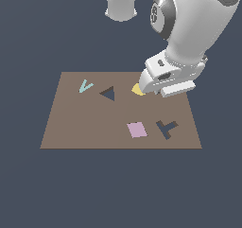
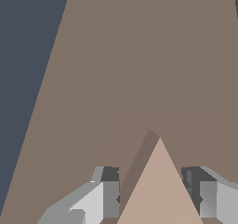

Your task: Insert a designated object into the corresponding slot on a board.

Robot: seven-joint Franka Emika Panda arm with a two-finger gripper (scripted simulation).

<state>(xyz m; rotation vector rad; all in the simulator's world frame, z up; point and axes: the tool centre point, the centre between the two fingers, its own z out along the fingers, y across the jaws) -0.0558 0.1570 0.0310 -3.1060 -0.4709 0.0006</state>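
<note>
Now the tan triangle [image 2: 160,190] sits between the tool's [image 2: 155,197] fingers.

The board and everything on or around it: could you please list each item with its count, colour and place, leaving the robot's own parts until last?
board: one, brown, flat on the dark floor.
triangular slot: one, dark navy, toward the far edge of the board.
T-shaped slot: one, dark navy, near the board's front right corner.
V-shaped piece: one, pale teal, near the far corner on the exterior view's left.
square piece: one, pink, beside the T-shaped slot.
yellow piece: one, partly hidden under the arm.
triangle piece: one, tan, between the jaws in the wrist view.
gripper: one, grey-white, jaws either side of the triangle piece.
</note>
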